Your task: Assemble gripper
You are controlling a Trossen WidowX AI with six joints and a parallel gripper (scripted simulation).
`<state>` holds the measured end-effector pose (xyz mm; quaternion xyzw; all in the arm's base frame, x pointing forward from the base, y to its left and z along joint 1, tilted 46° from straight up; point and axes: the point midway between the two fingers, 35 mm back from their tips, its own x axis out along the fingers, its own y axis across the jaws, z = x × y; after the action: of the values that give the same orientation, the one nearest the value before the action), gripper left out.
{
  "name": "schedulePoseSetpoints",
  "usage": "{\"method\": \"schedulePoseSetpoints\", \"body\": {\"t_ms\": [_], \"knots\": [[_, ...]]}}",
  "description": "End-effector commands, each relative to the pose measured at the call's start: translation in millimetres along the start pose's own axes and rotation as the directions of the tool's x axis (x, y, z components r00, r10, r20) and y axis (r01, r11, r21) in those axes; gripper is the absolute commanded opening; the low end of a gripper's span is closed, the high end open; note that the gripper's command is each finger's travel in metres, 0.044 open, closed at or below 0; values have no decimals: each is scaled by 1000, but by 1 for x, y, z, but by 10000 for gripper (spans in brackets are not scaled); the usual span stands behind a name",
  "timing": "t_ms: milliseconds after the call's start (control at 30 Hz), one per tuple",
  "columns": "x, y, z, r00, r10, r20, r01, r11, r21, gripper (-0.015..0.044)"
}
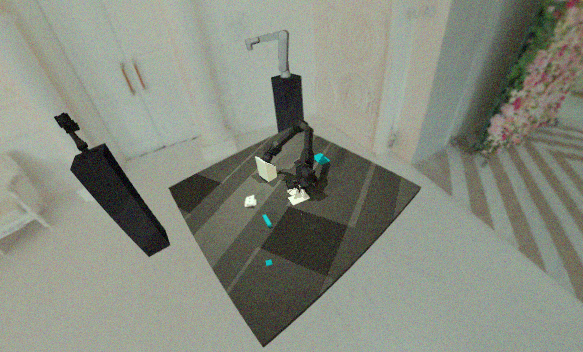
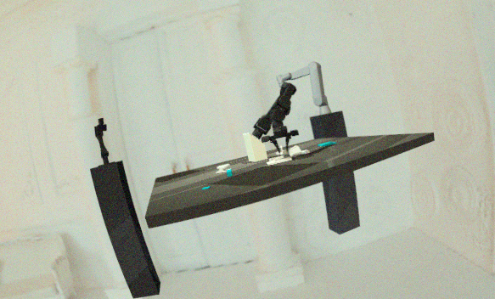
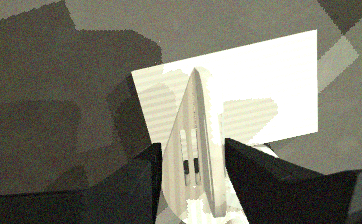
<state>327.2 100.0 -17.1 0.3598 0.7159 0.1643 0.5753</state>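
My gripper (image 1: 297,187) (image 2: 283,152) (image 3: 191,148) points down and is shut on a white slotted part (image 3: 202,110). The part stands edge-on between the fingers, with two narrow slots on its sloping left face. I cannot tell whether it is a jaw or the housing plate. A flat white rectangular plate (image 1: 299,199) (image 2: 275,161) (image 3: 282,65) lies beneath it, with shadows on it; no pins can be made out. Another white part (image 2: 298,150) lies just beside the plate. A small white part (image 1: 250,201) (image 2: 222,168) lies apart. Any contact under the held part is hidden.
A tall cream block (image 1: 266,170) (image 2: 255,149) stands close to the gripper. Cyan pieces (image 1: 267,220) (image 2: 229,172) lie on the dark table (image 1: 264,320) (image 2: 186,212). A grey arm (image 1: 283,52) (image 2: 317,85) stands on a black pillar behind the table; another black pillar (image 1: 119,200) (image 2: 122,229) stands left.
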Motion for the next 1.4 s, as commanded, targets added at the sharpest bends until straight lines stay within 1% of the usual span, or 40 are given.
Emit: {"method": "schedulePoseSetpoints", "body": {"t_ms": [0, 1367], "knots": [[6, -1, -2, 1000, 3, -10, -3, 1000, 8, 134], [13, -1, -2, 1000, 4, -11, -3, 1000, 13, 134]]}}
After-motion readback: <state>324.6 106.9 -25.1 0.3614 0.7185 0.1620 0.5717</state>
